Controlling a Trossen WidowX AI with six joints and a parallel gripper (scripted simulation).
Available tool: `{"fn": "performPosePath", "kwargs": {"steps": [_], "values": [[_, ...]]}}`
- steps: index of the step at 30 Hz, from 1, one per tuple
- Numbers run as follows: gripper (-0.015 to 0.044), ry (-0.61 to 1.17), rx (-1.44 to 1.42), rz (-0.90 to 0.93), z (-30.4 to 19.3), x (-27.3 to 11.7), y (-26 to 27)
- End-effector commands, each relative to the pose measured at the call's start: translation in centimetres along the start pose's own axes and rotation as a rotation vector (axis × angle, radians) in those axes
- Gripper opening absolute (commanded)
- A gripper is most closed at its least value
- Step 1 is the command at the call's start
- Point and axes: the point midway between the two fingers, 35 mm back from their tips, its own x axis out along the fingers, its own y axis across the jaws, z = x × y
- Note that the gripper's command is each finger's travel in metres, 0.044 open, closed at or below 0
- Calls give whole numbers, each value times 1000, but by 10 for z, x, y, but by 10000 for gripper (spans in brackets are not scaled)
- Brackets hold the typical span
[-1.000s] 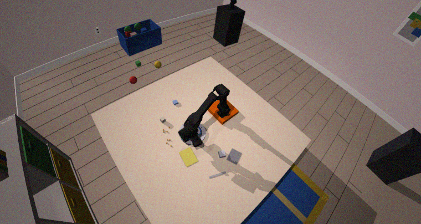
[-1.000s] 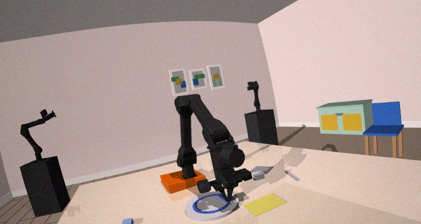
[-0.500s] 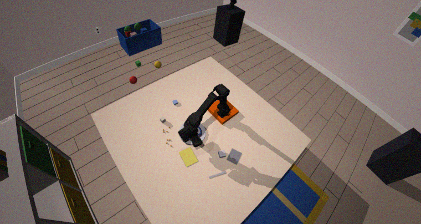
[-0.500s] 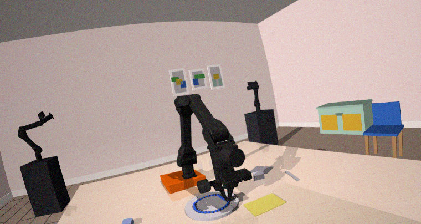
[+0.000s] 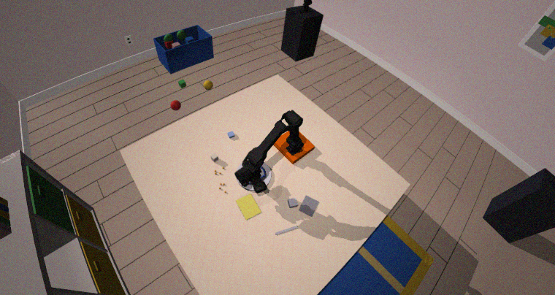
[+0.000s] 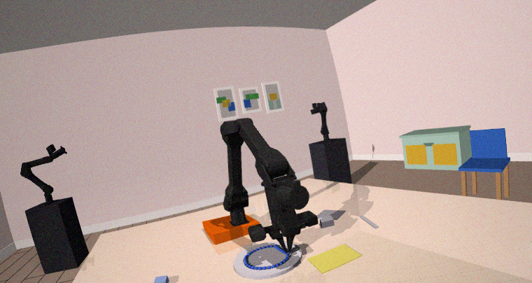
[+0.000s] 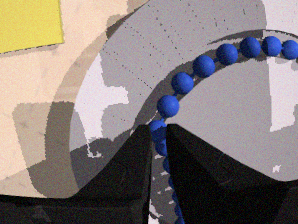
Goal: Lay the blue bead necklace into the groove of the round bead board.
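The blue bead necklace point(image 6: 264, 267) point(image 7: 203, 66) point(image 5: 263, 172) lies as a nearly round loop on the pale round bead board point(image 6: 242, 272) point(image 7: 200, 30). In the wrist view the beads at the top follow the dark groove band; below the fingertips the beads run down more straight, partly hidden by the right finger. My gripper point(image 6: 288, 251) point(image 7: 157, 133) points down at the loop's edge on the yellow-sheet side. Its fingertips are shut on a bead of the necklace, low over the board. Whether that bead sits in the groove is hidden.
A yellow sheet point(image 5: 248, 207) point(image 6: 334, 258) point(image 7: 30, 25) lies beside the board. A grey block point(image 5: 292, 202) point(image 6: 326, 221), a grey square point(image 5: 309, 205) and a thin bar point(image 5: 286, 230) lie farther off. Small orange bits point(image 5: 222, 185), a grey cube point(image 5: 215, 158) and a blue cube point(image 5: 231, 133) lie on the other side.
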Motion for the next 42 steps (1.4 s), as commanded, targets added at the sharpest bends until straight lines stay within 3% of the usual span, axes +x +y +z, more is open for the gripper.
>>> {"fn": "performPosePath", "kwargs": {"steps": [1,14,31,42], "values": [[0,-3,5,1,1,-2,2],[0,-3,5,1,1,9,2],[440,-4,-1,1,1,4,2],[440,-3,5,1,1,-2,2]]}}
